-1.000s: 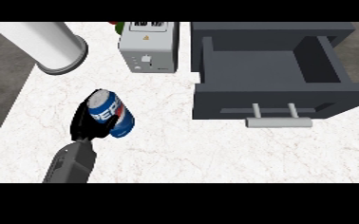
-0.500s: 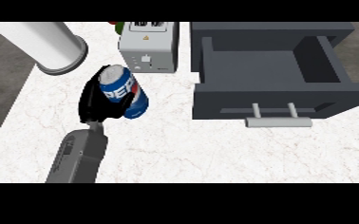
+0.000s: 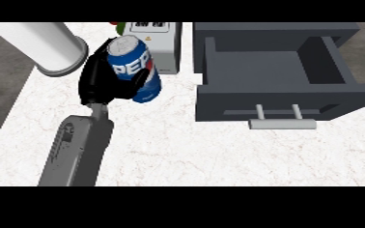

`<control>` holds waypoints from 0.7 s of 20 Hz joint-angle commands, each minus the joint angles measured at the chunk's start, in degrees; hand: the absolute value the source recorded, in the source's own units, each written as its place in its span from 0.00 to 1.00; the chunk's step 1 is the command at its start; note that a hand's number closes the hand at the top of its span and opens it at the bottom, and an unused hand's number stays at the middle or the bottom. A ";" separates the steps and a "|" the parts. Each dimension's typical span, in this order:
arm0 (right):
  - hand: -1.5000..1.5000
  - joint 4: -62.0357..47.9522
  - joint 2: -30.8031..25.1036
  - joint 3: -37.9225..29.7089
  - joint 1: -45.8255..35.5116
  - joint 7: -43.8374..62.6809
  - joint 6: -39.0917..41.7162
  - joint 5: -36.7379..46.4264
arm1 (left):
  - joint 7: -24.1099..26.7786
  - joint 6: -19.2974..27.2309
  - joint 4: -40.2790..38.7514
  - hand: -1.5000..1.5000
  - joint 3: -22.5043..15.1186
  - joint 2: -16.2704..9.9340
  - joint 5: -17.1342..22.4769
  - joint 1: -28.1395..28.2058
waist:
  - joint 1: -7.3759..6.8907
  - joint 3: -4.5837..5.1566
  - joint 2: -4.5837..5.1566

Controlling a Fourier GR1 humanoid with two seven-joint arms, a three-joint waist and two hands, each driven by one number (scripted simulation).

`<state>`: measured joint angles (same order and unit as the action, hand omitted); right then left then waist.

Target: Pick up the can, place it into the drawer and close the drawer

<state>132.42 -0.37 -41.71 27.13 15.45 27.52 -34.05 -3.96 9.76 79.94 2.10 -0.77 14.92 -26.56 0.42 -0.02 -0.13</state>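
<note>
Though gripped and apparently lifted, not yet stowed, can (image 3: pixel 132 66): blue, silver top tilted up toward the view, well left of the drawer (image 3: pixel 271 102), outside it, overlapping the toaster's front.
Left robot hand (image 3: pixel 100 81): black, fingers and thumb curled round the can from its far side relative to the drawer; grey forearm trailing down to the lower edge.
Right robot hand: nowhere in the head view.
Drawer: dark grey, pulled open, nothing visible inside; pale bar handle (image 3: pixel 282 122) on the near front.
Done, by the look of it: pick-up, judging from the closed grasp and the can's raised, tilted pose; cannot tell for sure whether its base is clear of the table.
Left to do: carry toward the drawer, over its left wall; lower inside; release; push the front shut.
Progress, as a guess: roughly a third.
Table (image 3: pixel 214 154): white marble with faint reddish veins, running left of and in front of the drawer.
Toaster (image 3: pixel 158 46): pale grey box just left of the drawer, behind the can.
White cylinder (image 3: pixel 44 46): far left of the drawer, beyond the hand, leaning out over the table's edge.
Room: grey floor (image 3: pixel 13 89) past the table's edge farthest from the drawer; small red and green thing behind the toaster, too small to name.
</note>
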 commanded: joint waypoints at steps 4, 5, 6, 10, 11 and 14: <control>0.00 0.04 -1.02 -0.14 -0.42 1.18 -0.10 -0.09 | -5.52 9.60 0.29 1.00 -3.90 0.75 -2.60 -10.15 | 0.18 0.01 0.07; 0.00 -1.26 0.35 2.50 -2.45 -0.67 -1.28 4.30 | -8.15 6.30 5.43 1.00 -3.42 -0.32 -2.67 -6.30 | -0.29 0.00 0.03; 0.00 -1.75 0.35 3.26 2.89 -4.81 0.44 3.33 | -9.62 11.25 4.26 1.00 -5.18 0.74 -4.19 -9.75 | 0.25 -0.03 -0.04; 0.00 1.17 -0.45 -0.27 1.77 0.54 0.29 -2.16 | -12.06 11.50 -1.05 1.00 -3.63 -0.38 -4.10 -18.38 | 0.36 0.01 0.03; 0.00 -1.86 0.36 3.16 -3.03 -1.40 -1.40 4.55 | -10.17 15.53 -2.06 1.00 -8.40 0.75 -2.37 -18.30 | 0.20 0.00 0.14; 0.00 -1.91 -0.22 1.12 -1.50 -0.51 0.33 1.32 | -6.23 17.70 -8.89 1.00 -9.07 0.76 0.09 -21.69 | 0.61 0.01 0.16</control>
<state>131.01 -0.83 -40.43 26.40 14.31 27.42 -32.66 -10.67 23.15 74.58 -4.22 -0.16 13.01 -44.35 0.92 -0.01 0.02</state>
